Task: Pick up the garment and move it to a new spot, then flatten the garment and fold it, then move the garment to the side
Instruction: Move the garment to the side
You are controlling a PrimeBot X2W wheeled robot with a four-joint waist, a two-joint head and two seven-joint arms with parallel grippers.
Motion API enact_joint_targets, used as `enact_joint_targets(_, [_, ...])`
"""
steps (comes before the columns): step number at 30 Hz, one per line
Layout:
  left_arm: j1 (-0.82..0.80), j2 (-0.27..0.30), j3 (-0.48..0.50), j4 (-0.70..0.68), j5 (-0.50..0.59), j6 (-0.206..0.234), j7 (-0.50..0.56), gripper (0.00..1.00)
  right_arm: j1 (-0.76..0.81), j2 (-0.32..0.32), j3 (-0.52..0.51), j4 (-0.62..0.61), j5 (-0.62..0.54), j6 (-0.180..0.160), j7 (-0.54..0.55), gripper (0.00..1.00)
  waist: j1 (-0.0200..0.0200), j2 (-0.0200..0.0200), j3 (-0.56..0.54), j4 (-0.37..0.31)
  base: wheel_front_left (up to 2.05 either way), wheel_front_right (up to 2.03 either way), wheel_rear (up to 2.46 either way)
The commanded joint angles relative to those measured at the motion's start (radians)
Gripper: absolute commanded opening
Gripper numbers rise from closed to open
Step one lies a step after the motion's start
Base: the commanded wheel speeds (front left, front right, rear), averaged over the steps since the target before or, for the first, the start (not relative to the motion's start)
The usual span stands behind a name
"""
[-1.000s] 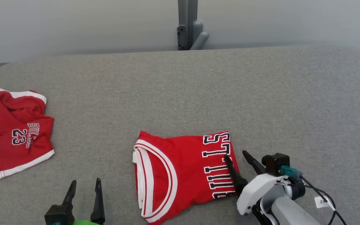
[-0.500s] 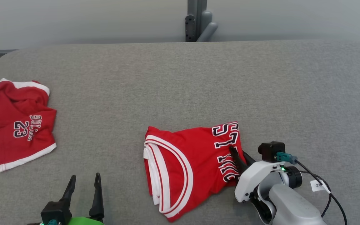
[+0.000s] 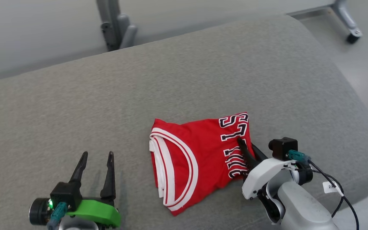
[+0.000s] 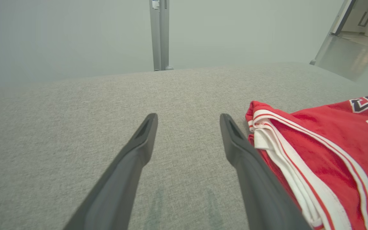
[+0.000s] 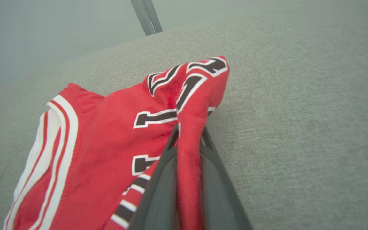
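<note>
Grey fabric surface (image 3: pixel 203 80) is carrying the folded red BULLS-lettered garment with white-striped trim (image 3: pixel 196 150), near centre; right gripper (image 3: pixel 247 143) jaws are pinching its right edge, left gripper (image 3: pixel 97 155) jaws are gaping empty, further left.

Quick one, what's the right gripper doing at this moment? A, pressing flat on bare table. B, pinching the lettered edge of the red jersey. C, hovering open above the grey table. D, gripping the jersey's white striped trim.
B: in the right wrist view the right gripper is shut on a raised fold of the red BULLS jersey, right beside its lettering.
</note>
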Motion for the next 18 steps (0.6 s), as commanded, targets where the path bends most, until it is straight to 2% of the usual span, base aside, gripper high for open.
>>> enact_joint_targets(1, [-0.029, 0.005, -0.005, -0.006, 0.014, -0.007, 0.0, 1.0, 0.01, -0.001, 0.006, -0.018, 0.011, -0.002, -0.004, 0.0, 0.0, 0.0, 0.046, -0.248, 0.0, 0.0, 0.0])
enact_joint_targets(6, [-0.094, 0.005, -0.04, 0.015, 0.038, -0.022, 0.0, 1.0, 0.003, 0.0, -0.024, -0.064, 0.007, -0.002, -0.003, 0.0, 0.0, 0.0, 0.108, -0.267, 0.0, 0.0, 0.0])
enact_joint_targets(11, [-0.122, 0.006, -0.029, 0.025, 0.057, -0.025, 0.0, 1.0, -0.051, 0.001, 0.018, -0.09, -0.024, -0.001, -0.003, 0.0, 0.0, 0.0, 0.161, -0.255, 0.0, 0.0, 0.0])
enact_joint_targets(18, [-0.168, 0.018, -0.04, 0.023, 0.093, -0.031, 0.0, 1.0, -0.204, -0.023, -0.063, -0.046, -0.118, -0.002, -0.003, 0.0, 0.0, 0.0, 0.265, -0.097, 0.0, 0.0, 0.0])
